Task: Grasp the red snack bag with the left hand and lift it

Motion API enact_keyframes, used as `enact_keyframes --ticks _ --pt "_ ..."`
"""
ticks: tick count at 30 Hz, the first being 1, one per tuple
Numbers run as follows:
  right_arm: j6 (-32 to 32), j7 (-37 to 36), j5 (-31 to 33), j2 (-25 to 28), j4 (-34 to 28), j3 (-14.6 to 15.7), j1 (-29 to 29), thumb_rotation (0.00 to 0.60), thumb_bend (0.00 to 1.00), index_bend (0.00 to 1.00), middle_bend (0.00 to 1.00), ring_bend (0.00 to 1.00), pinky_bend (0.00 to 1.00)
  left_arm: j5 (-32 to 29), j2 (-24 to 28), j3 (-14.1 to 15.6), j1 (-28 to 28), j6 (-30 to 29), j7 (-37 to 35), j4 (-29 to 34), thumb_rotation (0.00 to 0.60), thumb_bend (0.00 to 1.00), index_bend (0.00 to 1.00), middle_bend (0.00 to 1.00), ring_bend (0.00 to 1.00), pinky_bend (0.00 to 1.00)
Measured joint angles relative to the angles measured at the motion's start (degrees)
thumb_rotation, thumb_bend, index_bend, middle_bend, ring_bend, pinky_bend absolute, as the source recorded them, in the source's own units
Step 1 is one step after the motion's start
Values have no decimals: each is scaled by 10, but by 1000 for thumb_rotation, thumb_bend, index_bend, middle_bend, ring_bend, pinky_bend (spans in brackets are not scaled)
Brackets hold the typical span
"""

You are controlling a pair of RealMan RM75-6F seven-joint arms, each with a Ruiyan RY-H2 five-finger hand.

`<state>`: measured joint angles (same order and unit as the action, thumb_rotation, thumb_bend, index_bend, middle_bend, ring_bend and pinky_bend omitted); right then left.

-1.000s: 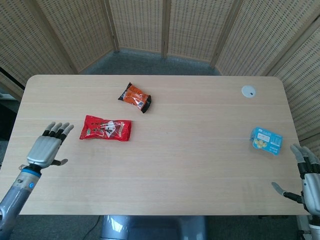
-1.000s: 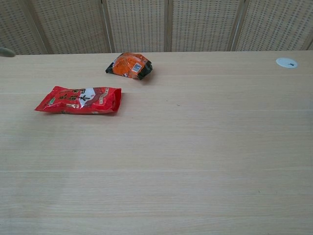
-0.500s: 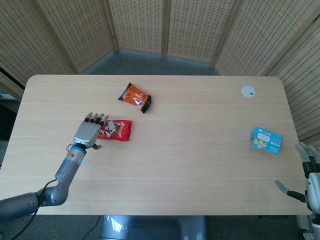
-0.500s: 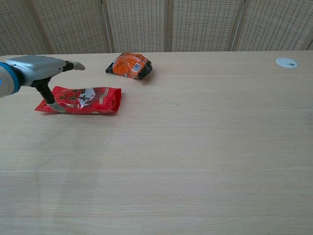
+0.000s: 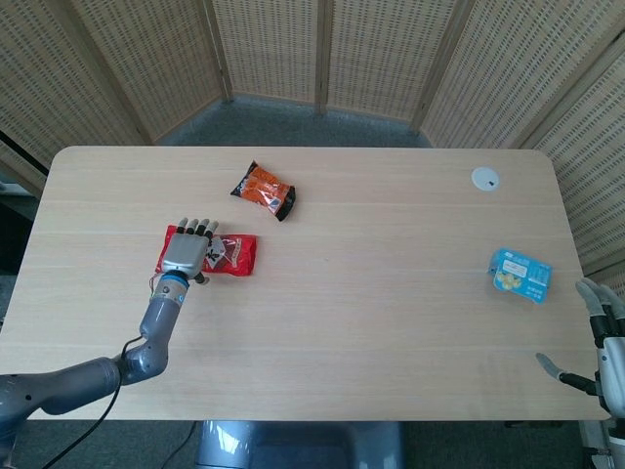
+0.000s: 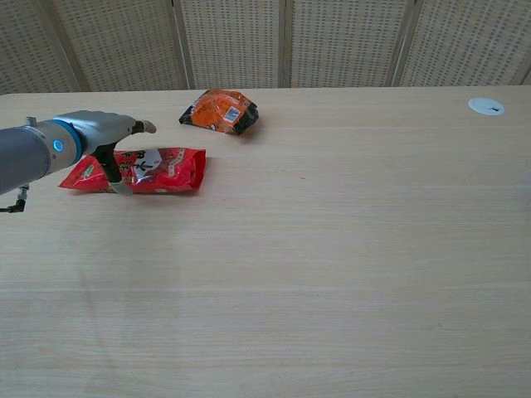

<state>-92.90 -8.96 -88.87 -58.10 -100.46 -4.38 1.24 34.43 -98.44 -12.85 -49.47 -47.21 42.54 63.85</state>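
The red snack bag lies flat on the table, left of centre. My left hand hovers over the bag's left half with its fingers stretched out flat and its thumb hanging down at the bag's near edge. It holds nothing. My right hand shows only at the head view's bottom right corner, fingers apart and empty, just past the table's edge.
An orange snack bag lies behind the red one. A blue packet sits at the far right, near my right hand. A small white disc is set in the table at the back right.
My left hand has swept in from the table's left edge to above the red bag, then slid a little further right over it. The bag has not moved.
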Motion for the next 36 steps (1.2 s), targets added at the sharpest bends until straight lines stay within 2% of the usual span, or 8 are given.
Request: enact_keyframes --ticks 14,15,17,19,20,23,31,36 --pt "5 -9 1 3 -2 2 -1 600 0 0 0 0 0 -34 -70 2 -37 33 5 -116 600 0 1 0 0 0" --pt "6 -10 1 4 -3 2 -1 600 0 0 0 0 0 -35 -75 2 -38 34 6 -124 600 0 22 0 0 21" --pt "6 -13 0 5 -4 2 0 600 0 0 0 0 0 -37 -87 1 -42 33 8 -141 600 0 102 21 28 162" --pt "6 -15 0 6 -4 2 0 600 0 0 0 0 0 -31 -98 2 -44 28 8 -158 600 0 248 132 173 412" --pt "6 -16 0 6 -5 3 0 600 0 0 0 0 0 -27 -103 3 -44 26 7 -164 600 0 281 167 216 453" --pt "8 -19 0 8 -6 3 0 600 0 0 0 0 0 -21 -117 4 -44 25 10 -186 600 0 382 261 321 514" --pt "11 -28 2 10 -7 4 -1 600 0 0 0 0 0 -12 -152 3 -44 24 29 -239 600 14 824 724 773 792" --pt "11 -32 2 12 -7 4 -1 600 0 0 0 0 0 16 -156 -1 -42 8 18 -244 600 78 929 877 943 943"
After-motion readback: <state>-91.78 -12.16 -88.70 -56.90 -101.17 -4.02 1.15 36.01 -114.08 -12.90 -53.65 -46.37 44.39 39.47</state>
